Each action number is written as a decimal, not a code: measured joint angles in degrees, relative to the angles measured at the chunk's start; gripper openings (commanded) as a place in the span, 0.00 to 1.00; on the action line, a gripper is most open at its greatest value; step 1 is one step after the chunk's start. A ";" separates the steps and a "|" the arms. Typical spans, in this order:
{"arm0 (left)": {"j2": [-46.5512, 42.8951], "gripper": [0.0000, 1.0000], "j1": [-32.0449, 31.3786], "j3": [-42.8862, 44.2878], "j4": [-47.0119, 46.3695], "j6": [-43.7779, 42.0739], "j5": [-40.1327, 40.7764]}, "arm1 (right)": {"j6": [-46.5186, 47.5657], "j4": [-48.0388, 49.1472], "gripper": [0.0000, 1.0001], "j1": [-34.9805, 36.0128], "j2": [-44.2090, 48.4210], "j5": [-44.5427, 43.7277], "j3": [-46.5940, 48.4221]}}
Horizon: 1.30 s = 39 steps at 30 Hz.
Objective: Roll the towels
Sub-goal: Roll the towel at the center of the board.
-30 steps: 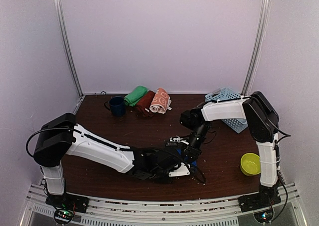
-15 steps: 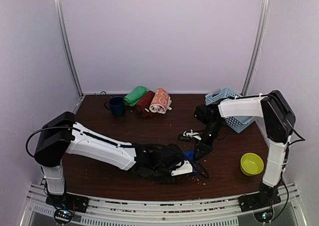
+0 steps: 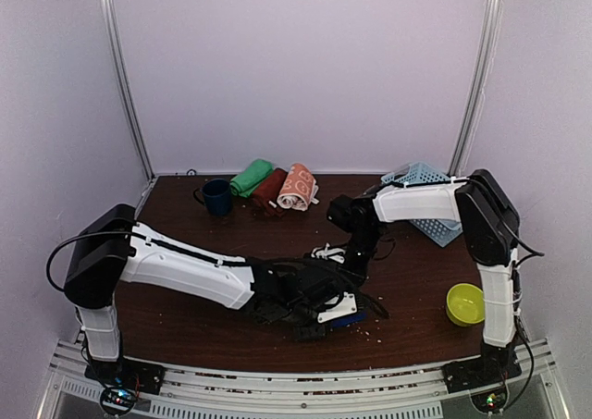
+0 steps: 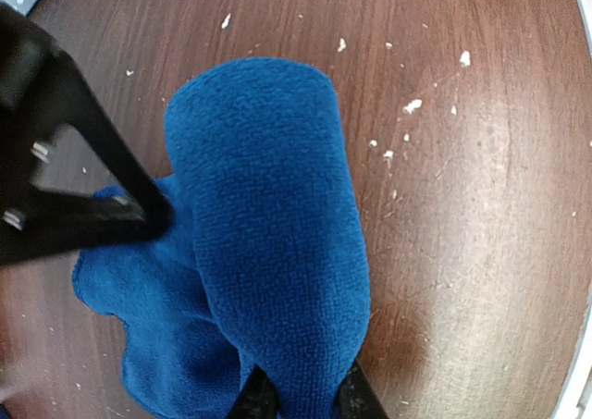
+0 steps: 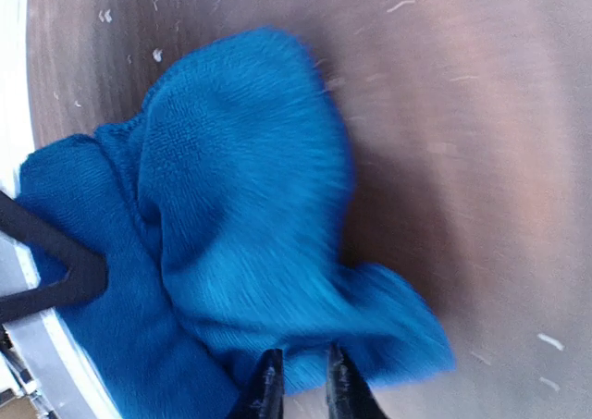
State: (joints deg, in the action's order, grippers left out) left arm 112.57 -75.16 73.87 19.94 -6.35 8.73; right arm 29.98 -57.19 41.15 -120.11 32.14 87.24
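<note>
A royal blue towel (image 4: 264, 215) lies partly rolled on the brown table near the front middle, and only a sliver of the blue towel (image 3: 351, 319) shows in the top view. My left gripper (image 4: 301, 399) is shut on the end of its rolled part. My right gripper (image 5: 302, 389) has its jaws nearly together on the towel's loose edge, which lifts off the table. The right gripper's dark fingers (image 4: 83, 174) reach in from the left of the left wrist view. Rolled green (image 3: 252, 177), maroon (image 3: 268, 191) and orange (image 3: 298, 187) towels lie at the back.
A navy mug (image 3: 217, 197) stands left of the rolled towels. A pale blue basket (image 3: 425, 199) sits at the back right behind the right arm. A yellow-green bowl (image 3: 464, 303) is at the front right. White crumbs dot the table (image 4: 481, 206).
Both grippers' jaws have narrowed onto the blue towel. The right arm swung out to the right, then came back left over the towel. The left gripper shifted slightly right.
</note>
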 measured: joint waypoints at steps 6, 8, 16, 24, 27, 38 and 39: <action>-0.09 0.13 2.95 0.11 0.13 3.56 -6.47 | 0.02 -1.53 0.34 -7.08 11.06 -0.15 2.71; 0.20 0.13 4.96 1.40 1.73 4.63 -11.34 | -0.26 -1.27 0.34 -8.66 18.01 0.28 2.93; 5.31 0.10 12.90 7.04 5.09 11.63 -34.45 | 4.42 -3.08 0.53 -7.91 37.33 16.61 6.91; 14.08 0.10 17.97 14.12 6.03 18.71 -53.59 | 12.55 -3.34 0.52 3.74 49.20 17.86 -9.14; 16.39 0.10 18.82 15.30 6.08 20.09 -59.04 | 13.22 -0.98 0.49 9.88 48.81 12.48 -17.51; 18.97 0.10 20.15 16.92 8.28 20.15 -64.98 | 10.51 18.80 0.59 19.76 44.17 -14.69 -36.68; 18.99 0.10 20.17 16.92 8.37 20.15 -65.07 | 10.54 21.40 0.61 20.09 42.80 -16.94 -37.62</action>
State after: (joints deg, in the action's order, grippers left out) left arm 131.57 -54.98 90.78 28.32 13.80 -56.34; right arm 40.51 -35.79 61.23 -77.32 15.20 49.63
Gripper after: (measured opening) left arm 0.154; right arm 0.577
